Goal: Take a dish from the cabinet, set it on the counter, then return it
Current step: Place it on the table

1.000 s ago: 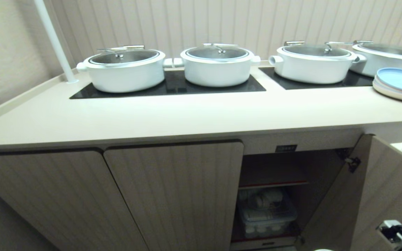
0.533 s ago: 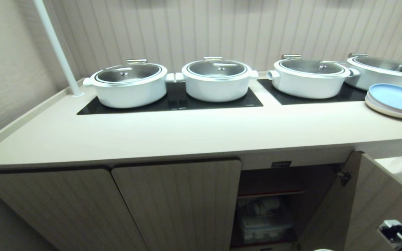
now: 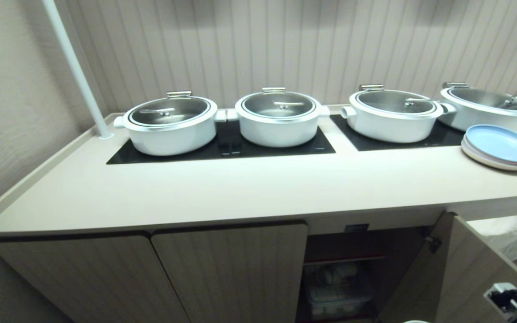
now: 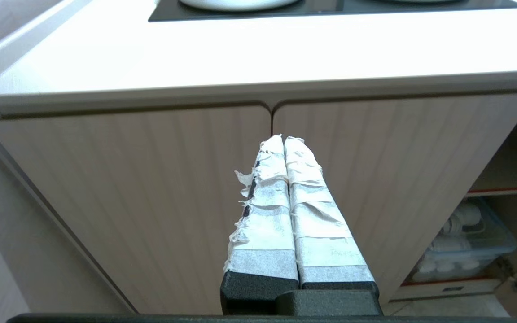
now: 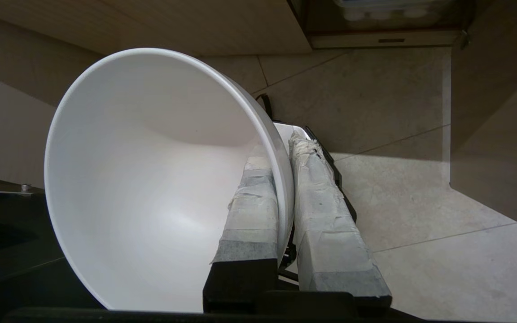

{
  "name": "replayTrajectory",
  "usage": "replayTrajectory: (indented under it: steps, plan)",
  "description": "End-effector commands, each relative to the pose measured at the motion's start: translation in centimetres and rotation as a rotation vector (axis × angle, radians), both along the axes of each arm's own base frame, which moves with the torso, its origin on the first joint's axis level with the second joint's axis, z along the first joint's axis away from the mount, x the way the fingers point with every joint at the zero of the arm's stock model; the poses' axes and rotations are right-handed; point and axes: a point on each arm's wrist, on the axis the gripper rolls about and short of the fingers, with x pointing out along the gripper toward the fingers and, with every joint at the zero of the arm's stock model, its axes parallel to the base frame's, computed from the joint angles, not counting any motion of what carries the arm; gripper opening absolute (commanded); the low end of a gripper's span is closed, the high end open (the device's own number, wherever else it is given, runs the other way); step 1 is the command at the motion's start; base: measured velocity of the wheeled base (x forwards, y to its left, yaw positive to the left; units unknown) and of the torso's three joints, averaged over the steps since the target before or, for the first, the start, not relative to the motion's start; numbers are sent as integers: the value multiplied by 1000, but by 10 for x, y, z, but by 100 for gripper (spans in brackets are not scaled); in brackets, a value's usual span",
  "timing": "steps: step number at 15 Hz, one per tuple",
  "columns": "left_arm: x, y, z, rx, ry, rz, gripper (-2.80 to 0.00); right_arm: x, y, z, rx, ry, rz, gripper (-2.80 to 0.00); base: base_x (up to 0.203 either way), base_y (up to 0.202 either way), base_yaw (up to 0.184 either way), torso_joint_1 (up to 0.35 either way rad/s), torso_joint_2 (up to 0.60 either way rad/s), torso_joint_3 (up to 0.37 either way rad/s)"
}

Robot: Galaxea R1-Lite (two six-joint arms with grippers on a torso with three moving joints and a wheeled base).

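Four pots (image 3: 278,116) on counter (image 3: 240,188); plates (image 3: 499,146) right; cabinet (image 3: 222,273) beneath

The surface (image 3: 240,188) is a smooth cream-beige, with glossy black cooktop panels (image 3: 222,150) set into it. Four white pots (image 3: 168,130) stand there under grey-silver lids. At the right of the head view, a stack of plates (image 3: 498,148) shows pale blue on top with cream and pinkish rims beneath. The wall (image 3: 285,45) behind is beige with vertical fluting, and a white pole (image 3: 76,72) crosses the upper left. The cabinet (image 3: 222,273) is light beige wood grain with vertical ribs; its inner shelf (image 3: 343,259) has a red edge. The dish (image 5: 151,179) is plain glossy white. The right tool (image 5: 285,152) and the left tool (image 4: 284,141) are black, their fingers wrapped in off-white tape. The floor (image 5: 397,112) is pale grey-beige tile.
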Motion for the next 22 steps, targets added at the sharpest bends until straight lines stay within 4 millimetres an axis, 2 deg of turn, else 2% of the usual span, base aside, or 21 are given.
replayTrajectory:
  steps: [1, 15, 22]
  plan:
    - [0, 0, 0, -1, -1, 0, -280, 0, 0, 0, 3, -1, -1, -280, 0, 0, 0, 168, -364, -188]
    - [0, 0, 0, -1, -1, 0, -280, -2, -1, -1, 1, 3, -1, -280, 0, 0, 0, 159, -324, -164]
    - [0, 0, 0, 1, -1, 0, -280, -3, -2, -3, 0, 6, -1, -280, 0, 0, 0, 102, -201, -104]
